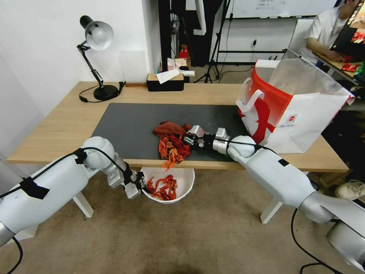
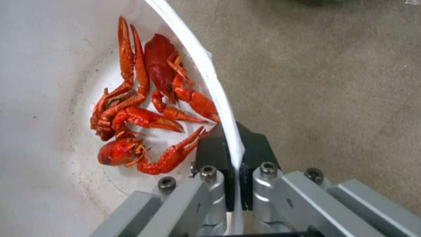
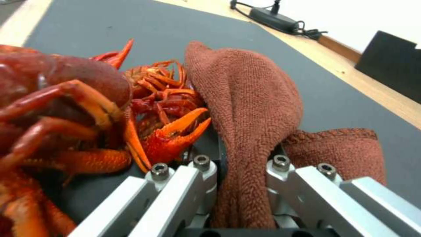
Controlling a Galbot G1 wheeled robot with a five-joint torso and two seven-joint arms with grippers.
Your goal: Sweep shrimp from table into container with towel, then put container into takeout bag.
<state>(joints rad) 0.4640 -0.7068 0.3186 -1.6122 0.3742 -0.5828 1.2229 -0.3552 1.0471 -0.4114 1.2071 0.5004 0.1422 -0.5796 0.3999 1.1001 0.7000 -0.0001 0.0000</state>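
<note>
- Your left gripper (image 1: 141,186), lower left of center in the head view, is clamped on the rim of the container (image 1: 178,179); the left wrist view shows one finger inside the wall and one outside, pinching the thin white edge
- That hold makes sense: the tub hangs in the air just under the table's (image 1: 57,125) front edge, so whatever goes over the lip drops straight in
- Some shrimp (image 2: 144,108) are already lying in the tub against the wall nearest the fingers
- Your right gripper (image 1: 190,140), middle of the head view, is clenched on the towel (image 3: 245,108), with the cloth bunched upright between the jaws like a squeegee
- The rest of the shrimp heap (image 1: 173,148) sits on the dark mat (image 1: 125,125) right at the front edge, touching the towel, a couple already hanging over the lip above the tub
- Room-wise I'd say the path toward the edge is short and open, with bare mat on the left of the pile
- The takeout bag (image 1: 300,114) stands open at right, just beside your right arm's elbow, so watch the swing there
- Lamp (image 1: 97,57) and black tissue box (image 1: 165,82) sit well apart along the back
</note>
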